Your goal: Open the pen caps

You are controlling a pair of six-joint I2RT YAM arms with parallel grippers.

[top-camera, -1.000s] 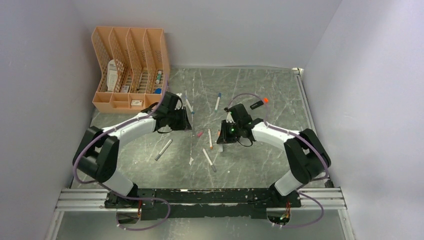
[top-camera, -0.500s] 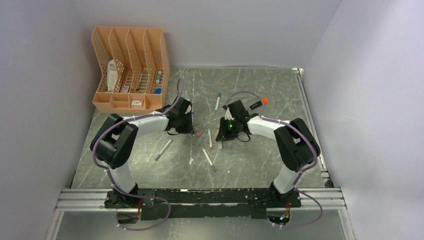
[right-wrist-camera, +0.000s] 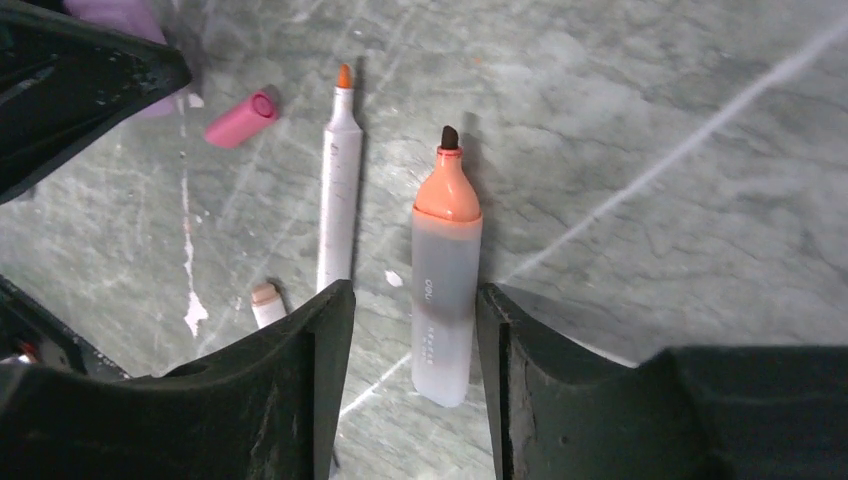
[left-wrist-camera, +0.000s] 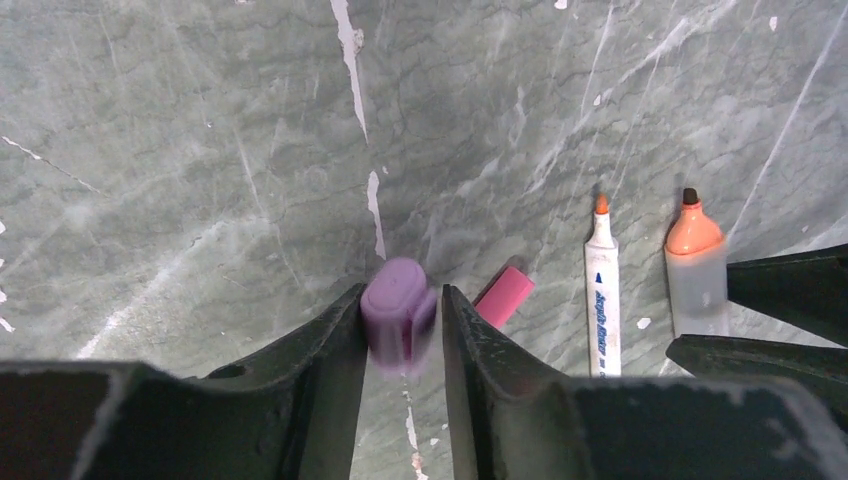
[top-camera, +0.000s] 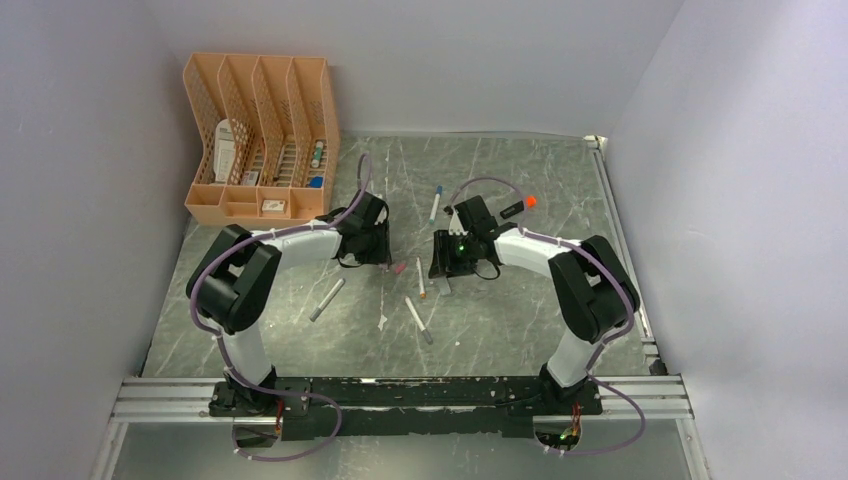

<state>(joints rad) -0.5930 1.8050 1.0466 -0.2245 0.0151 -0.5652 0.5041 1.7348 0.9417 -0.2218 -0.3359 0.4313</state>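
Purple cap between left fingers; white pen print unreadable.

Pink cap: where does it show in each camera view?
Top external: pink cap, mid-table.
Left wrist: pink cap, just below centre.
Right wrist: pink cap, upper left.
Shared landmark: orange-tipped white pen, lying right of it in every view.
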